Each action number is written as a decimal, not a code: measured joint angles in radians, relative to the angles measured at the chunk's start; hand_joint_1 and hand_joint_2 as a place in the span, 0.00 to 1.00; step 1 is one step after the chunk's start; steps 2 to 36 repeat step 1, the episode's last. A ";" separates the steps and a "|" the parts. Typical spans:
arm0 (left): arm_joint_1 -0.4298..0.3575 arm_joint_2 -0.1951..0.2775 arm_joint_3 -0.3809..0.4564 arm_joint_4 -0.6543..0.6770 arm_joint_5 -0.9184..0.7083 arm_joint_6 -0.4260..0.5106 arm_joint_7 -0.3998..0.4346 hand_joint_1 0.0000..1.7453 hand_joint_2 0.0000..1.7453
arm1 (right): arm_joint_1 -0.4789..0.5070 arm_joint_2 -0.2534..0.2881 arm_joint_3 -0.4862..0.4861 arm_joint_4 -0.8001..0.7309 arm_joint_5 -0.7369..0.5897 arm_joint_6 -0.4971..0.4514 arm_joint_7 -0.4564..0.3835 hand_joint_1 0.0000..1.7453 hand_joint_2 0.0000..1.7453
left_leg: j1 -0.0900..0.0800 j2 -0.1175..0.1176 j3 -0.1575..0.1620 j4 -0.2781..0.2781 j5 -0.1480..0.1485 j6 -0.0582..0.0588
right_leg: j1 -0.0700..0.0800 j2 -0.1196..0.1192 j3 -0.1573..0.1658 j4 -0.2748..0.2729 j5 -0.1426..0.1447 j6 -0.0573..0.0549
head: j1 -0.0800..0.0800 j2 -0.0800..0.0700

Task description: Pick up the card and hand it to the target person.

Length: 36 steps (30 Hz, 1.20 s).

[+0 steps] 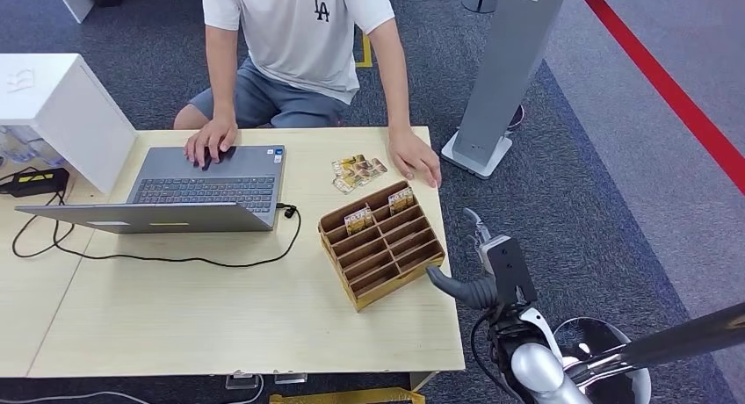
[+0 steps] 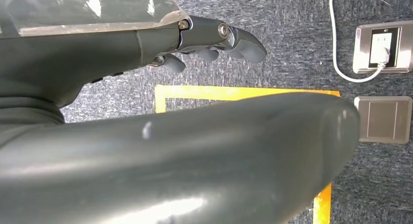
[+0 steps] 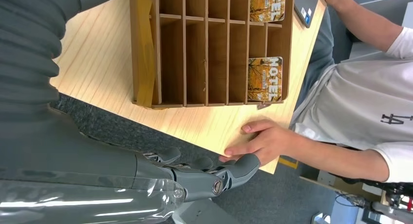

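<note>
Wooden desk (image 1: 220, 316) with a slotted card rack (image 1: 383, 244), person's hand (image 1: 416, 161) behind it.
Two hotel cards (image 1: 401, 198) stand in the rack's rear slots; right hand (image 1: 479, 277), fingers loose and empty, hovers beside it; left hand (image 2: 214, 39) empty above carpet.

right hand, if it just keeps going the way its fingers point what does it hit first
Probably the person's hand resting flat at the table edge. In the right wrist view the right hand has its fingertips aimed at it, seemingly almost touching, though depth is unclear. The wooden card holder lies off to the side of that line.
</note>
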 joint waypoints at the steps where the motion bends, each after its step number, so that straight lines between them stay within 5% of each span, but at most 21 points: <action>1: 0.000 0.000 0.000 0.000 0.000 0.000 0.000 0.00 0.00 | 0.001 0.000 -0.001 0.000 0.001 0.001 0.001 0.00 1.00 | 0.000 0.000 0.000 0.000 0.000 0.000 | 0.000 0.000 0.000 0.000 0.000 0.000 | 0.000 0.000; 36: 0.000 0.000 0.000 0.000 0.000 0.000 0.000 0.00 0.00 | 0.001 0.000 -0.001 0.000 0.001 0.001 0.001 0.00 1.00 | 0.000 0.000 0.000 0.000 0.000 0.000 | 0.000 0.000 0.000 0.000 0.000 0.000 | 0.000 0.000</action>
